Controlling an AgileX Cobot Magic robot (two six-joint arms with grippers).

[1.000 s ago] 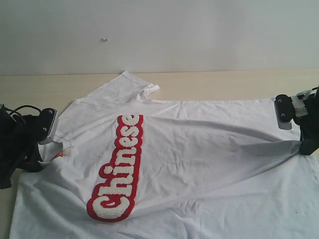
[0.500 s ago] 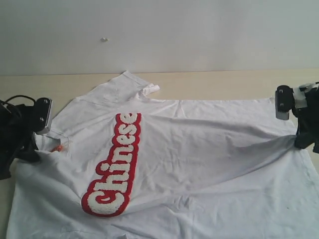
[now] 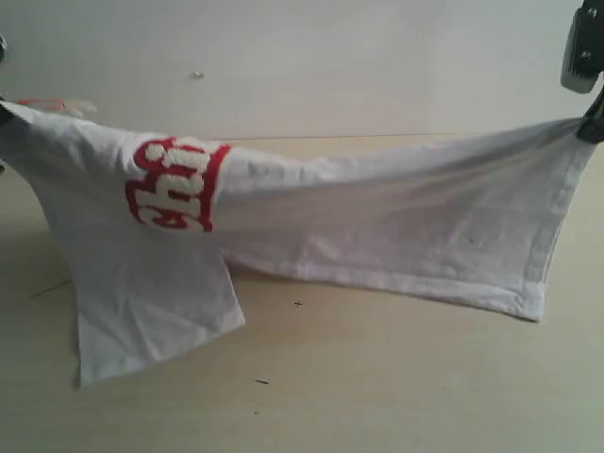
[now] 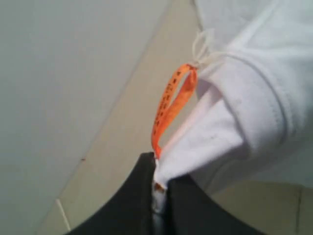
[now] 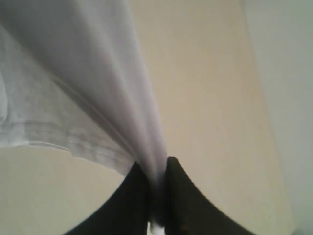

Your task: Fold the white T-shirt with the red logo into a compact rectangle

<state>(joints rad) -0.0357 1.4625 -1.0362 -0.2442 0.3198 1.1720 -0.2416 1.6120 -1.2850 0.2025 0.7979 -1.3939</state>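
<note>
The white T-shirt (image 3: pixel 377 222) hangs stretched in the air between both grippers, its lower folds draping onto the table. Only part of the red logo (image 3: pixel 175 184) shows, wrapped over the top fold at the left. My left gripper (image 4: pixel 160 171) is shut on the collar cloth (image 4: pixel 234 127) beside the orange neck tag (image 4: pixel 171 105); in the exterior view it is almost out of frame at the upper left. My right gripper (image 5: pixel 155 169) is shut on a gathered strip of the hem end (image 5: pixel 88 93), and shows at the upper right corner (image 3: pixel 587 94) of the exterior view.
The wooden table (image 3: pixel 377 377) lies beneath the raised shirt. A pale wall (image 3: pixel 330 57) stands behind it. One sleeve or side panel (image 3: pixel 151 302) hangs down to the tabletop at the left.
Both grippers have risen sharply, lifting the shirt from lying flat on the table into a hanging span. The logo, fully visible before, is now mostly folded out of sight.
</note>
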